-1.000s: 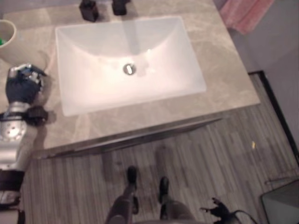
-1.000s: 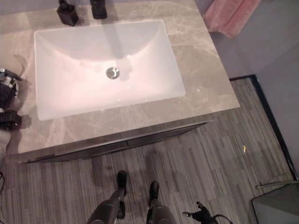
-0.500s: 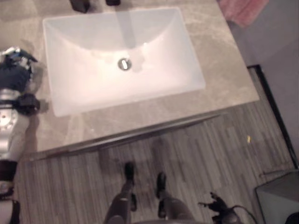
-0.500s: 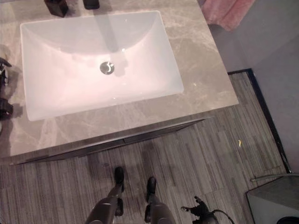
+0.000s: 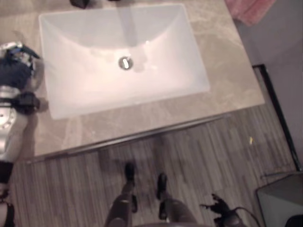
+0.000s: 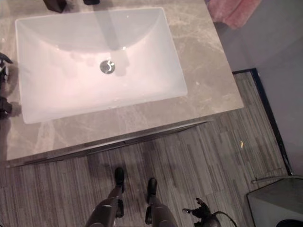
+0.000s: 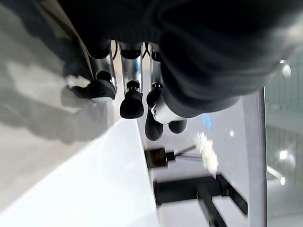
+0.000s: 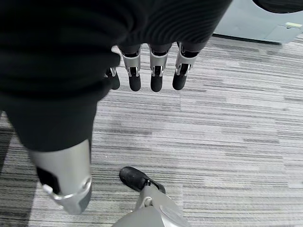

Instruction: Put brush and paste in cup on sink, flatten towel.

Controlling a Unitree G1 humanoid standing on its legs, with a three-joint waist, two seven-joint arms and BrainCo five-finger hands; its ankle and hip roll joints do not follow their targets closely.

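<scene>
My left hand (image 5: 16,71) rests over the marble counter (image 5: 227,66) just left of the white sink basin (image 5: 184,52). In the left wrist view its fingers (image 7: 131,71) are nearly closed beside the basin's rim, most likely holding something I can't make out. My right hand (image 5: 221,213) hangs low at my right side over the carpet, its fingers (image 8: 156,71) straight and empty. A pink towel (image 5: 248,9) hangs bunched past the counter's far right corner.
A dark bottle (image 6: 54,4) stands behind the basin; the left wrist view shows it as a dark holder with a white sprig (image 7: 206,153) next to a black tap (image 7: 199,191). A grey bin (image 5: 281,203) stands on the floor at the lower right.
The camera has shifted, so the sink now sits further left and higher and the white cup at the far left has left the picture. My left hand stays by the basin's left rim.
</scene>
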